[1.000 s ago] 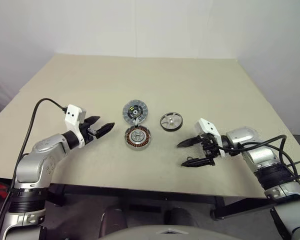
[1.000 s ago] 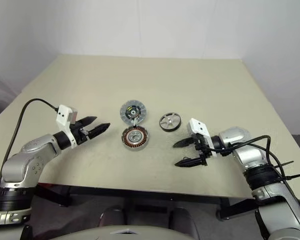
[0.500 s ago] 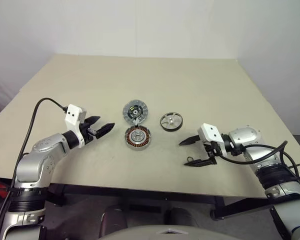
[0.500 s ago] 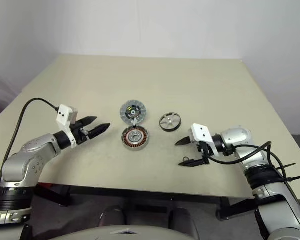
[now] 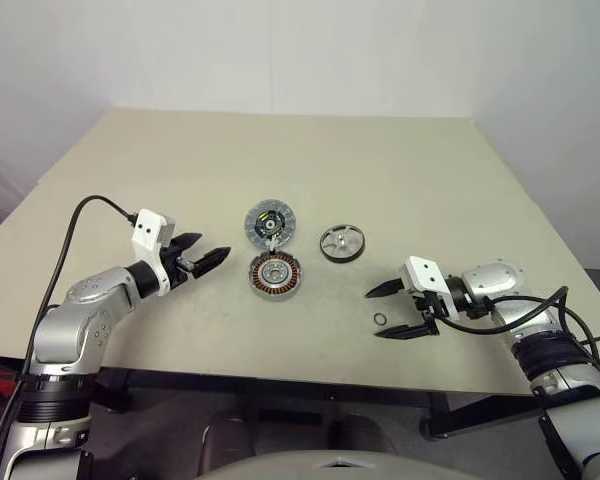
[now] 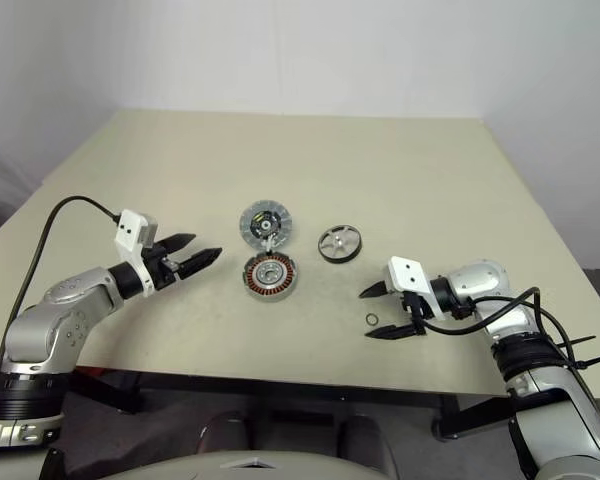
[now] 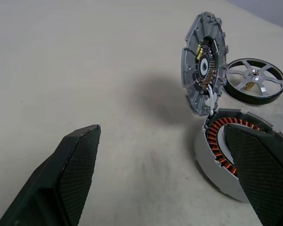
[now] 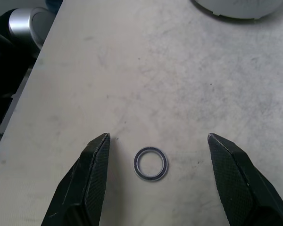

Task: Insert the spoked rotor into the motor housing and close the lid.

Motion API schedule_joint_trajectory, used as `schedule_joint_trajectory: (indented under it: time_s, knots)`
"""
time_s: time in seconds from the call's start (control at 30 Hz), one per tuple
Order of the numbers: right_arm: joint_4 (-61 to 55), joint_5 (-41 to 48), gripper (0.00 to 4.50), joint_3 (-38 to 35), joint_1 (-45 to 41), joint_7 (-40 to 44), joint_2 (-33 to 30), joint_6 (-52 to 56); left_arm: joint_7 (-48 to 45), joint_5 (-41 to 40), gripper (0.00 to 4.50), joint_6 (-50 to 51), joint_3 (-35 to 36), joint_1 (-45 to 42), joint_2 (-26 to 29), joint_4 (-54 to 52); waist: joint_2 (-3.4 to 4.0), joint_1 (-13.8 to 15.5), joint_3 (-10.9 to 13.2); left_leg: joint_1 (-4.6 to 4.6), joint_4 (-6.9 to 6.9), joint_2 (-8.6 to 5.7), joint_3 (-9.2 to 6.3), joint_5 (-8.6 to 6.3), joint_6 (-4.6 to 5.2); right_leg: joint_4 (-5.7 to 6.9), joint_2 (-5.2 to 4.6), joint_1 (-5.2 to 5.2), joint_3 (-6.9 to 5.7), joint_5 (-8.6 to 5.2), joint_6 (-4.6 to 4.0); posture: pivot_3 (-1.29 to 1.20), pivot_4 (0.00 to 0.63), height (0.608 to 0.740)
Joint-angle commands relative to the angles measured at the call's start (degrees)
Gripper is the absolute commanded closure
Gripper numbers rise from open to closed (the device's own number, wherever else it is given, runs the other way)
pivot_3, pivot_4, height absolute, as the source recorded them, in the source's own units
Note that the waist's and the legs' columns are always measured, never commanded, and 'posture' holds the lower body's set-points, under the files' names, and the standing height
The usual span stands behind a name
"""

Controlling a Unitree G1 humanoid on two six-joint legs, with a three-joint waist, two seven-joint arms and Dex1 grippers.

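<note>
The right end effector [image 5: 398, 312] has come down and moved a bit to the right in the last second. Its 2 black fingers now sit low over the beige counter [image 5: 280, 170], spread wide, holding nothing. A tiny black rubber ring [image 8: 151, 164] lies flat on the counter in the gap between those fingers, touching neither one.

The left end effector [image 5: 202, 259] has stayed still. It hangs just left of the parts, fingers wide, holding nothing.

The round silver metal cup with copper-brown windings inside, the motor housing [image 5: 275, 274], sits in the middle of the counter. The flat grey ribbed disc with a dark middle and yellow-green marks, the lid [image 5: 271, 223], leans up against the far edge of the housing, tilted and open. White wires seem to join the 2. The thin dark wheel with silver spokes, the spoked rotor [image 5: 342, 243], lies flat just to the right of them, not touching.

I think the task has not really started. The rotor is not yet in the housing and the lid is not closed. The right end effector is now lined up on the tiny ring, not on the rotor, which is farther away and to the left. It may need to go there next.
</note>
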Motion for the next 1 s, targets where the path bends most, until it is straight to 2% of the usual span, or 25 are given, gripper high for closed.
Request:
schedule_joint_trajectory:
  time_s: [0.03, 0.17, 0.2, 0.27, 0.47, 0.67, 0.8, 1.0]
  knots:
    - [0.95, 0.63, 0.79, -1.59, 0.10, 0.20, 0.43, -2.15, -0.33, 0.26, 0.05, -0.89, 0.63, -1.31, 0.84, -0.67, 0.00, -0.01, 0.00, 0.00, 0.00, 0.00, 0.00, 0.00, 0.00, 0.00, 0.00, 0.00, 0.00, 0.00, 0.00, 0.00, 0.000, 0.740]
    - [3.00, 0.16, 0.79, -1.56, -0.18, -0.11, 0.83, -3.35, -0.38, 0.34, 0.05, -0.99, 0.56, -1.50, 0.92, -0.47, -0.02, -0.03, -0.01, 0.01, 0.00, 0.00, 0.00, 0.00, 0.01, 0.00, 0.00, 0.00, 0.00, 0.00, 0.00, 0.00, 0.000, 0.740]
    - [3.46, 0.10, 0.97, -1.59, -0.27, -0.15, 0.94, -3.42, -0.36, 0.36, 0.02, -0.99, 0.55, -1.56, 0.93, -0.45, -0.03, -0.03, -0.02, 0.01, 0.00, 0.00, 0.00, 0.00, 0.01, 0.00, 0.00, 0.01, 0.00, 0.00, 0.00, 0.00, 0.000, 0.740]
    - [4.14, 0.13, 1.40, -1.63, -0.47, -0.05, 1.09, -3.39, -0.35, 0.41, 0.00, -1.02, 0.52, -1.63, 0.96, -0.42, -0.05, -0.15, -0.03, 0.01, 0.00, 0.00, 0.00, 0.00, 0.01, 0.00, 0.00, 0.03, -0.01, 0.00, 0.00, 0.00, 0.000, 0.740]
    - [5.45, -0.05, 3.27, -1.71, -0.87, 0.13, 1.31, -4.29, -0.30, 0.50, 0.00, -1.09, 0.55, -1.73, 0.96, -0.35, -0.12, -0.95, -0.04, 0.06, 0.00, -0.05, 0.00, 0.02, 0.03, 0.01, -0.02, 0.19, -0.02, 0.00, 0.00, 0.00, 0.000, 0.740]
    - [8.63, -0.68, 3.27, -1.58, -1.91, -0.36, 2.10, -6.67, -0.26, 0.61, 0.00, -1.17, 0.61, -1.77, 0.99, -0.44, -0.23, -1.29, -0.10, 0.05, 0.00, -0.05, -0.01, 0.05, 0.09, 0.01, -0.03, 0.19, -0.02, 0.01, 0.00, 0.00, 0.000, 0.740]
    - [12.76, -1.61, 3.91, -1.18, -3.65, -0.77, 2.39, -4.32, -0.24, 0.71, 0.00, -1.22, 0.70, -1.78, 1.02, -0.45, -0.36, -1.45, -0.13, 0.06, 0.00, -0.06, -0.01, 0.05, 0.09, 0.00, -0.02, 0.19, -0.03, 0.01, -0.01, 0.00, 0.000, 0.740]
    - [13.70, -1.17, 3.91, -1.43, -4.58, -1.79, 3.48, -3.59, -0.31, 0.99, 0.00, -1.33, 0.76, -1.93, 0.95, -0.30, -0.42, -1.39, -0.13, 0.11, 0.04, -0.14, -0.01, 0.13, 0.21, -0.01, -0.04, 0.24, -0.13, -0.15, 0.27, 0.00, 0.000, 0.740]
